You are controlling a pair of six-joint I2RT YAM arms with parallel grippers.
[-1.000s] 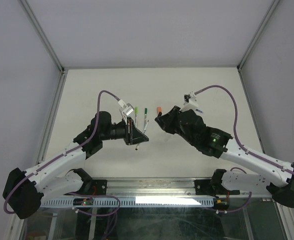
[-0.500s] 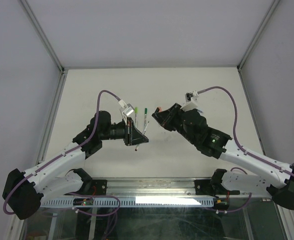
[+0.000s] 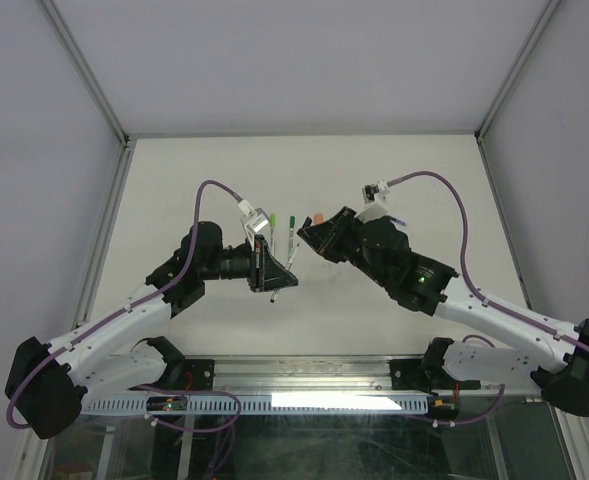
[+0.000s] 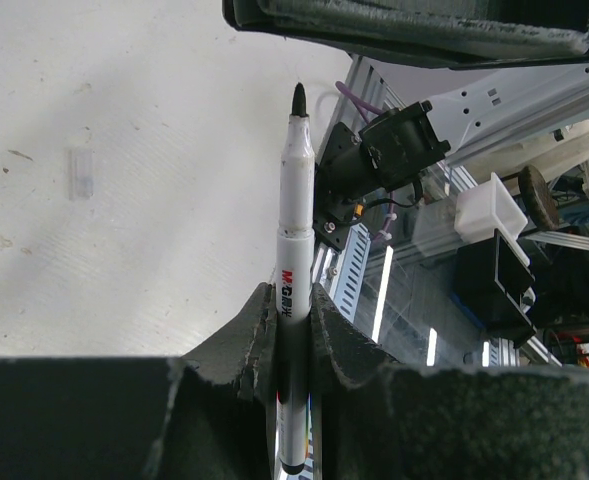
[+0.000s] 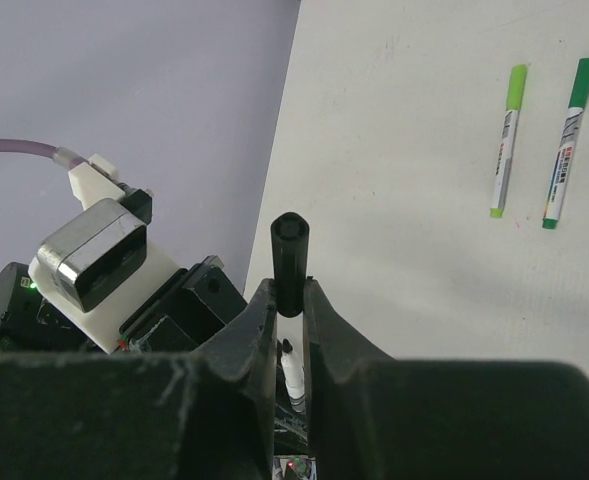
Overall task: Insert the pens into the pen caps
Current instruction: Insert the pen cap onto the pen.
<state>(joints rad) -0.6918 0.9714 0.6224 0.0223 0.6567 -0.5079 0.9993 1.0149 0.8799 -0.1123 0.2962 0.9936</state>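
The pen (image 4: pixel 292 250), a pale grey-white marker with a bare black tip, is clamped by its lower barrel between the fingers of the left gripper (image 4: pixel 292 315). It stands straight out from them, raised above the table (image 3: pixel 394 170). The black pen cap (image 5: pixel 290 255) is pinched in the same way in the right gripper (image 5: pixel 290 310), and its far end sticks out past the fingertips. The two grippers face each other over the middle of the table, close together. In the right wrist view the tip of the pen shows just below the cap, in the gap between the right fingers, and the two do not touch. Farther out, a lime green pen (image 5: pixel 504 140) and a dark green pen (image 5: pixel 564 140) lie on the table side by side, nearly parallel, both with caps on. An orange cap (image 3: pixel 317 217) shows just beside the right gripper, on its far side. A small clear piece (image 4: pixel 81 173) lies alone on the table; what it is I cannot tell
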